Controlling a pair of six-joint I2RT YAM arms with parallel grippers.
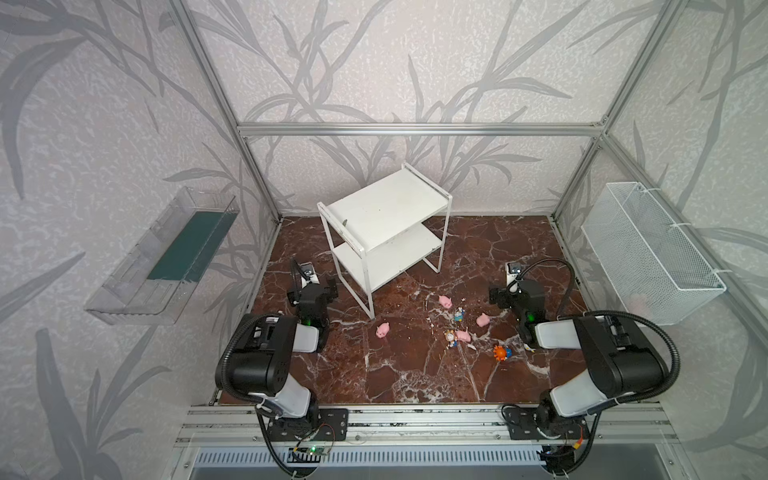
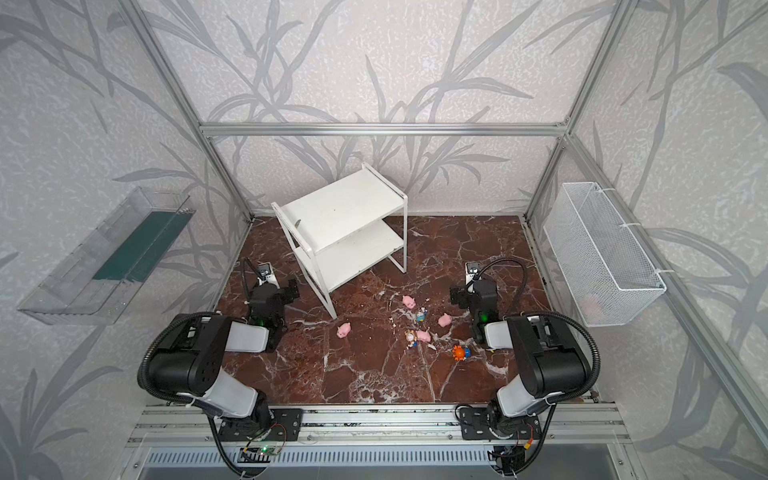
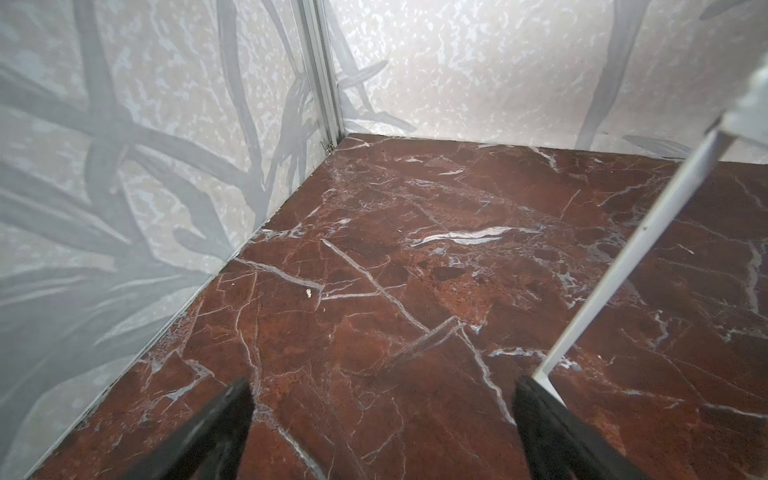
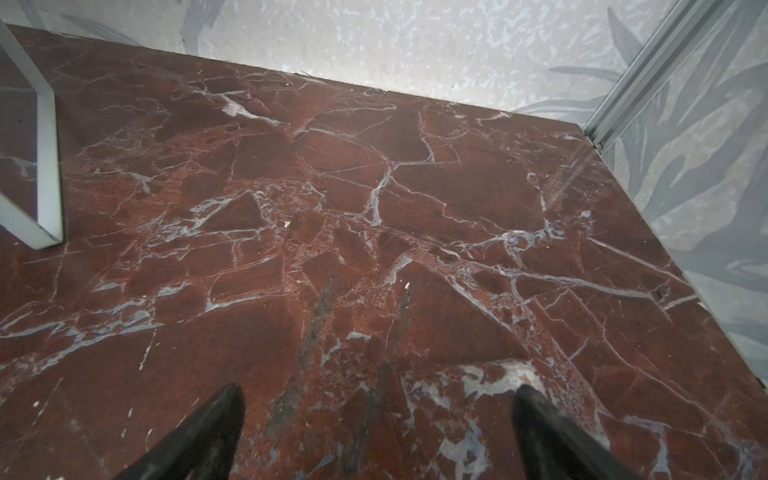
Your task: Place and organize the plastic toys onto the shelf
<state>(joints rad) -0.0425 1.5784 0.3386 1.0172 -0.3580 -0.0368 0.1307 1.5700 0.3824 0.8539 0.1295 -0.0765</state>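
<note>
**Zero toys shelved; seven in sight on the floor**

Nothing is placed yet. Both boards of the shelf, upper centre in both top views, are bare. Four pigs and three figurines lie scattered on the marble floor, right of centre and below the shelf. I cannot find a fourth figurine. By my judgement the whole job remains.

The left gripper sits centre left, just beside the shelf's near leg. The right gripper sits centre right, near the toys. Both have jaws spread wide and hold nothing.

Only the top views show the toys and the whole shelf. The wrist views show no toy, just floor between black fingertips. Each also shows a shelf leg, at the right of the left wrist frame and at the left edge of the right wrist frame.
</note>
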